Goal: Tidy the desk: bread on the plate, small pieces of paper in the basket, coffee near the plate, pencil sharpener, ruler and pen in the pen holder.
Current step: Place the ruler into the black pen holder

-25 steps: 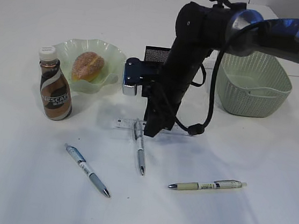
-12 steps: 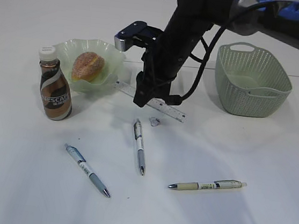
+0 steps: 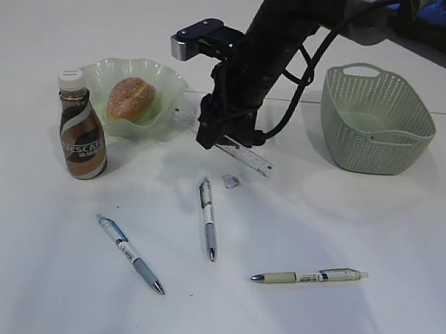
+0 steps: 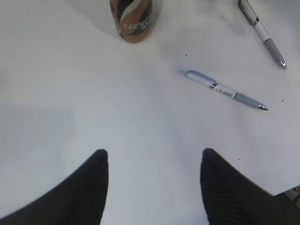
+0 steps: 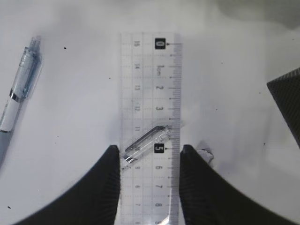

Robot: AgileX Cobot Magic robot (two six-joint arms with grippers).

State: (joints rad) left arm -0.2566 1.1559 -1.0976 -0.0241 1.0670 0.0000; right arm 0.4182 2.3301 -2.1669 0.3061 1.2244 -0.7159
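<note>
My right gripper (image 3: 214, 140) (image 5: 149, 152) is shut on the clear ruler (image 3: 244, 158) (image 5: 150, 93), both fingers pressing its long edges, and holds it tilted above the desk beside the plate (image 3: 167, 80). The bread (image 3: 131, 98) lies in the plate and the coffee (image 3: 82, 131) (image 4: 132, 18) stands upright to its front left. Three pens (image 3: 207, 218) (image 3: 129, 253) (image 3: 309, 276) lie on the desk. A black mesh corner, the pen holder (image 5: 287, 101), shows at the right of the right wrist view. My left gripper (image 4: 153, 157) hangs open over bare desk.
The sage-green basket (image 3: 376, 120) stands at the right rear. A small grey lump (image 3: 231, 181) (image 5: 205, 155) lies on the desk under the ruler's end; whether it is paper or the sharpener I cannot tell. The arm hides the pen holder in the exterior view.
My right gripper has lifted the ruler off the desk and carried it back towards the plate. The small grey lump has come into view. The pens have not moved.
</note>
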